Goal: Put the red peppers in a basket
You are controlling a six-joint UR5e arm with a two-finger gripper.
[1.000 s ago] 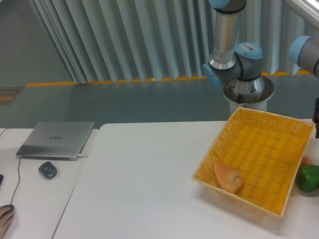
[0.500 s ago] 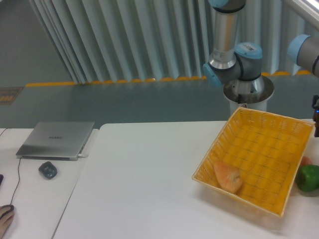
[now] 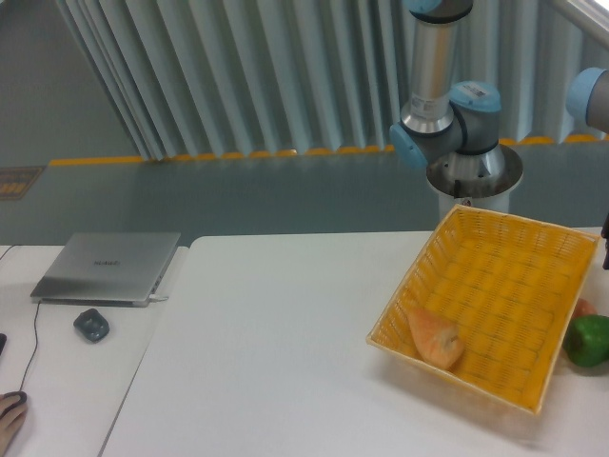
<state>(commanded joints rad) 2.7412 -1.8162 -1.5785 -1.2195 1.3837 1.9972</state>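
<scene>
One sliver of red pepper (image 3: 583, 307) shows at the basket's (image 3: 561, 366) three o'clock beside the green pepper (image 3: 589, 340) (gripper mostly off-frame, opening indiscernible), so reaching comes next.

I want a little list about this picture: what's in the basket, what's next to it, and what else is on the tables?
basket: yellow wicker basket, at the table's right side
in basket: one orange-tan bread-like lump, near corner
red pepper: only a sliver shows, outside the basket's right edge
green pepper: beside the red one, also outside
gripper: barely visible at the right edge; open or shut unclear
left table: closed laptop, small dark mouse
</scene>
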